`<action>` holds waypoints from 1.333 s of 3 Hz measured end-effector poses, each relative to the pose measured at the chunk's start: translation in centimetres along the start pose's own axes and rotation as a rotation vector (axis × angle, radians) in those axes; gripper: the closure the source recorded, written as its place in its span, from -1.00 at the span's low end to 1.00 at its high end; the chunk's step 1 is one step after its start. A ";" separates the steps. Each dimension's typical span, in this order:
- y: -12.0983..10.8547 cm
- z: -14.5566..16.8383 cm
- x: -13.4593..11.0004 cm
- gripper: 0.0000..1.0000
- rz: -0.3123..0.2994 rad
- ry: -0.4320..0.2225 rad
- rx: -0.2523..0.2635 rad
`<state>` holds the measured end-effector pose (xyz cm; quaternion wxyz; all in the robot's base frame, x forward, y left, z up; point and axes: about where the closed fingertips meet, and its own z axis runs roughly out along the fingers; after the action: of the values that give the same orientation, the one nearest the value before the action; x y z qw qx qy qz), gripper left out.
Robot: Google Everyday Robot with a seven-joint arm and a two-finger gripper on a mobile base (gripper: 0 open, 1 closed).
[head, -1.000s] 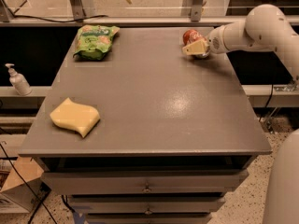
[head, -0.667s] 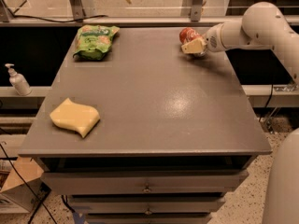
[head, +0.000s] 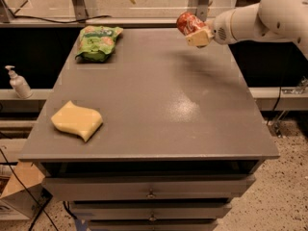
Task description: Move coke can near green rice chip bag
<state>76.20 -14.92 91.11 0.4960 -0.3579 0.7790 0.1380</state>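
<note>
Gripper (head: 195,31) holds the coke can (head: 188,22) over the grey surface (head: 159,109) with drawers (head: 151,187); green rice chip bag (head: 98,42) lies far left.

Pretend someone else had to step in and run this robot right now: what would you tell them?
Gripper: shut on the coke can, holding it in the air above the far right part of the table.
Green rice chip bag: lying at the far left corner of the table, well apart from the can.
Done: the can is grasped and off the tabletop.
Left: carry the can leftward across the far side, set it down beside the bag, and release it.
A yellow sponge lies near the front left, out of the likely path.
</note>
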 end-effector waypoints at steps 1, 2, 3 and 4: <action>0.4 0.1 0.0 1.00 -0.024 0.015 -0.019; 1.7 2.4 0.2 1.00 -0.047 0.019 -0.076; 4.8 5.1 0.1 1.00 -0.084 0.019 -0.179; 8.2 6.8 0.0 1.00 -0.116 0.017 -0.281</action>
<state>75.05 -5.26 86.79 0.4414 -0.4695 0.7342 0.2138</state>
